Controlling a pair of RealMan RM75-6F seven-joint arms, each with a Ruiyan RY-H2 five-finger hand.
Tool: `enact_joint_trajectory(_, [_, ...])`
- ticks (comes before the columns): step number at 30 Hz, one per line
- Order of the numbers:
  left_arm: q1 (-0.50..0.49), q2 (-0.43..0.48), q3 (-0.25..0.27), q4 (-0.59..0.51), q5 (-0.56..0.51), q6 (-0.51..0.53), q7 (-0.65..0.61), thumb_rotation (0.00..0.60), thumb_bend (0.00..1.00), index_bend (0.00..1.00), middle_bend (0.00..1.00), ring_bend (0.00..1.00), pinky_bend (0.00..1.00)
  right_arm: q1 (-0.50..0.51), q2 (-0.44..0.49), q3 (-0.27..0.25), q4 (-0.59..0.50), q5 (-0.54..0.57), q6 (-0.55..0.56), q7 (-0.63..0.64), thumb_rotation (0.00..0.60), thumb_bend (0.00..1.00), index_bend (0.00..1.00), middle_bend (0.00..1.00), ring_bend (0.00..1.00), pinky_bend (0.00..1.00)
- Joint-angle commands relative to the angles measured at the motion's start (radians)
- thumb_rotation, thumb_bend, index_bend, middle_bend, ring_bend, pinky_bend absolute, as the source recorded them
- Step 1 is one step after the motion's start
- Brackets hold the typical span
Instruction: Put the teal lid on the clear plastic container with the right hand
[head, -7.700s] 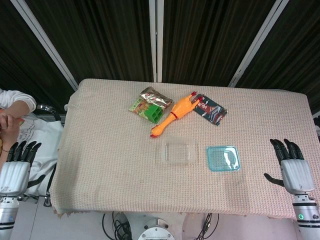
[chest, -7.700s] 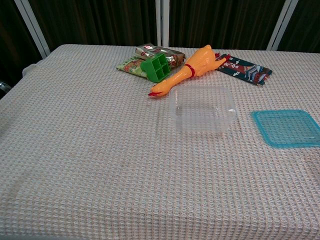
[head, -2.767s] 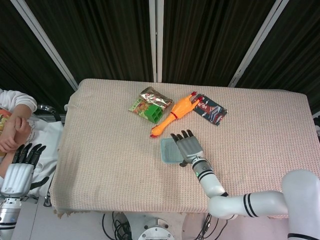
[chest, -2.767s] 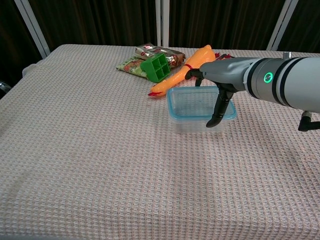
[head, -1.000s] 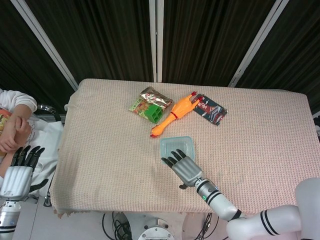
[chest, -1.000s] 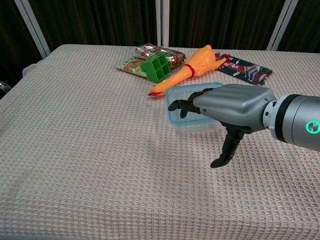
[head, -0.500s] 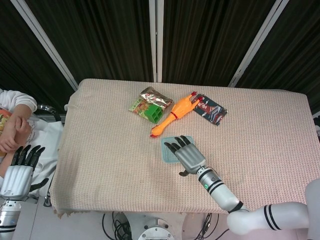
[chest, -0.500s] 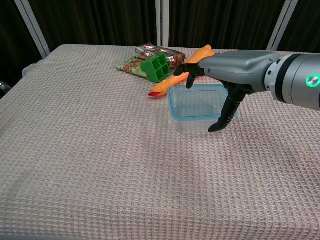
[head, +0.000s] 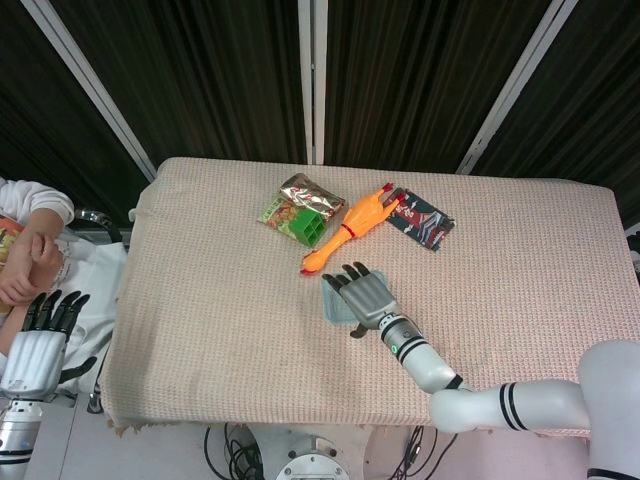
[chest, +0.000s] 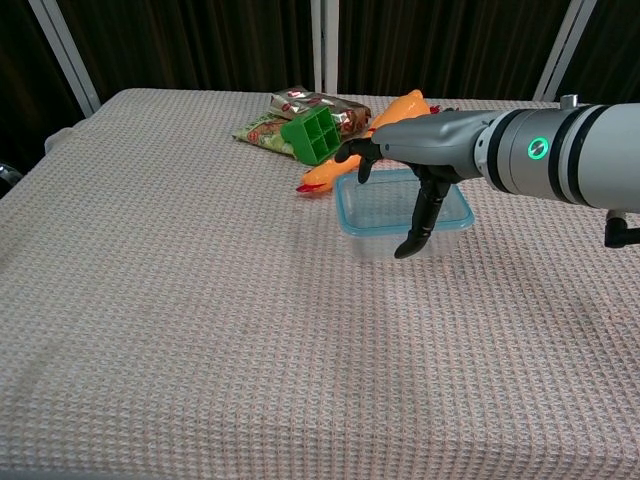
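Note:
The teal lid (chest: 380, 205) lies on top of the clear plastic container (chest: 385, 243) near the table's middle; in the head view the lid (head: 333, 303) shows only as a teal edge beside my hand. My right hand (head: 364, 295) (chest: 415, 148) is spread flat, palm down, over the lid, thumb hanging down at the container's near side. It holds nothing; whether the palm touches the lid I cannot tell. My left hand (head: 38, 345) hangs off the table's left side, fingers apart and empty.
Behind the container lie an orange rubber chicken (head: 350, 225), a green grid block (head: 305, 226), snack packets (head: 306, 192) and a dark patterned packet (head: 422, 219). A seated person (head: 30, 250) is at the left edge. The woven tablecloth (head: 200, 320) covers the table.
My right hand has slid further over the lidded container, toward the chicken, and sits lower. Seconds earlier the lid lay on the cloth to the container's right. The left hand has not moved.

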Motion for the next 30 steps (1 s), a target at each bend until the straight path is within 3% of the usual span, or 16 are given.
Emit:
enact_joint_trajectory(1, [-0.001,-0.001,0.0,0.002,0.0,-0.001,-0.001,0.6,0.06,0.11,0.09,0.01,0.01,0.007,-0.011,-0.01,0.014,0.011,-0.005,0.0,0.6,0.0,0.0,0.18,0.0,0.0])
enact_joint_trajectory(12, [-0.001,-0.007,0.0,0.013,0.004,0.0,-0.01,0.6,0.06,0.11,0.09,0.01,0.01,0.004,-0.016,-0.03,0.006,-0.005,0.024,0.014,0.6,0.0,0.0,0.19,0.0,0.0])
enact_joint_trajectory(22, [-0.003,-0.014,0.0,0.026,0.011,0.005,-0.021,0.6,0.06,0.11,0.09,0.01,0.01,-0.102,0.102,-0.07,-0.116,-0.132,0.168,0.071,0.6,0.0,0.0,0.18,0.0,0.0])
enact_joint_trajectory(30, [-0.006,-0.015,0.001,0.021,0.019,0.005,-0.014,0.6,0.06,0.11,0.09,0.01,0.01,-0.136,0.111,-0.076,-0.07,-0.137,0.121,0.123,0.6,0.0,0.0,0.18,0.0,0.0])
